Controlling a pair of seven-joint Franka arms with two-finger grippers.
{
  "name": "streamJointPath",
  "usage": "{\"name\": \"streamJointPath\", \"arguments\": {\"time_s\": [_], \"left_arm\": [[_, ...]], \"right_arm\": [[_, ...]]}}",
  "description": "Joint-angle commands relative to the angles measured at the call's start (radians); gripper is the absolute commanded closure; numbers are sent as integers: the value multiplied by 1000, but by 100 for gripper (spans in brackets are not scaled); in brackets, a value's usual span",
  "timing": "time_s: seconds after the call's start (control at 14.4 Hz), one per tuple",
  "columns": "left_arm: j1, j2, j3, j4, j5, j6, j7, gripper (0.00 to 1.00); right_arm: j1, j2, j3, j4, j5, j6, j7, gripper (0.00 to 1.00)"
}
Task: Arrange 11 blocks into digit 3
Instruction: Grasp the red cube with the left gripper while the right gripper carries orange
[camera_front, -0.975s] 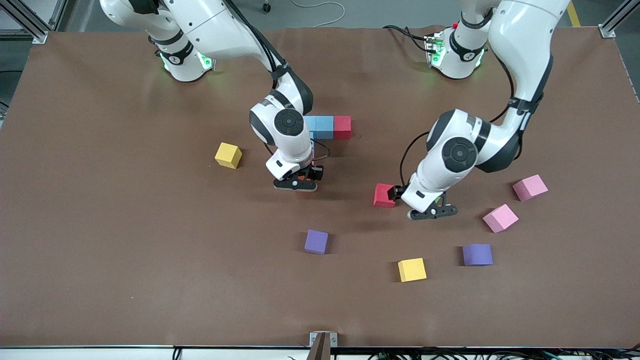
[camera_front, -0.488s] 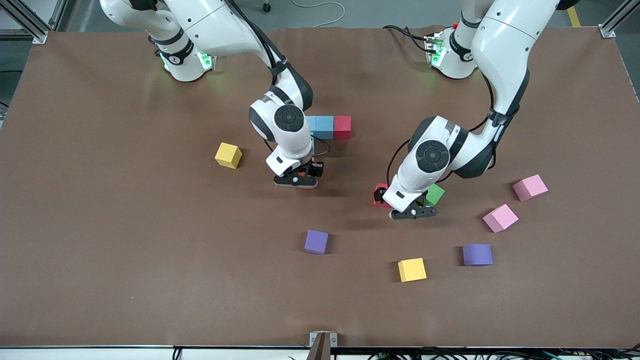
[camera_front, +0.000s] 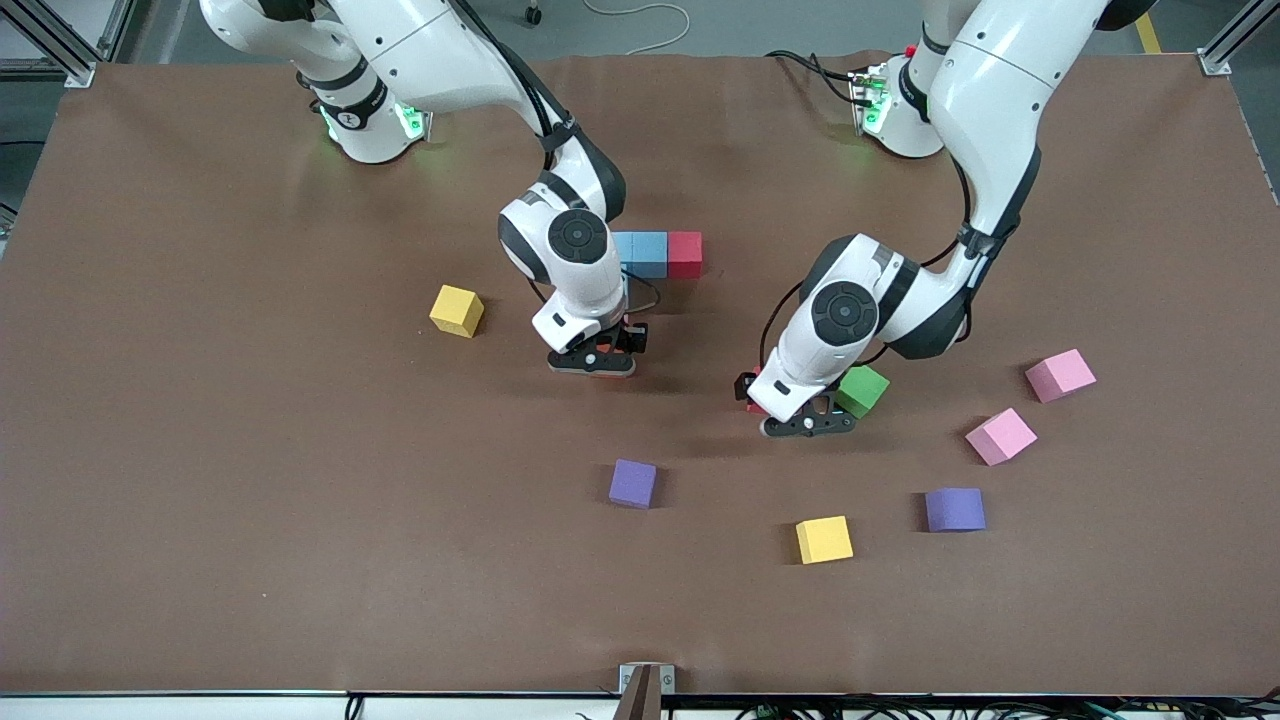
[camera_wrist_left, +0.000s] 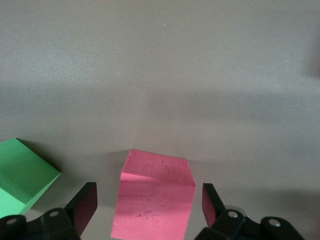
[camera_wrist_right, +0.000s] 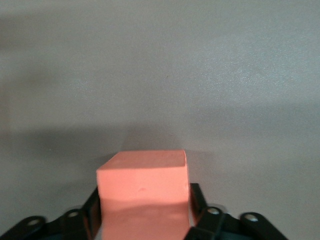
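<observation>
Mostly, we see open table (camera_front: 300, 560) along the lower edge of the frame, while loose blocks crowd the left arm's end. Low at mid-frame, the left tool (camera_wrist_left: 150, 207) stands wide astride the loose red block (camera_wrist_left: 155, 200), a gap at each side, with the green block (camera_front: 862, 390) just beside it. Bent down from the top of the frame, the right tool (camera_wrist_right: 144, 210) is opening around the orange block (camera_wrist_right: 142, 180), lower in the frame than the row of light blue and red blocks (camera_front: 655, 253).
</observation>
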Motion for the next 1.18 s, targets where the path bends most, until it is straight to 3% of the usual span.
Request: {"name": "streamJointPath", "arguments": {"time_s": [0.0, 0.56, 0.7, 0.91, 1.11], "left_arm": [[-2, 10, -1, 17, 24, 2, 40, 8], [-2, 46, -1, 20, 24, 10, 98, 22], [-3, 50, -1, 19, 24, 24, 100, 49], [-8, 44, -1, 23, 8, 24, 65, 76], [-5, 27, -39, 52, 5, 7, -118, 80]], "right_arm": [[-4, -36, 4, -39, 2, 1, -6, 0], [-36, -92, 7, -25, 5, -27, -11, 0], [-85, -141, 7, -30, 50, -74, -12, 0], [-165, -236, -1, -72, 116, -183, -17, 0], [-255, -345, -11, -213, 114, -174, -77, 0]]}}
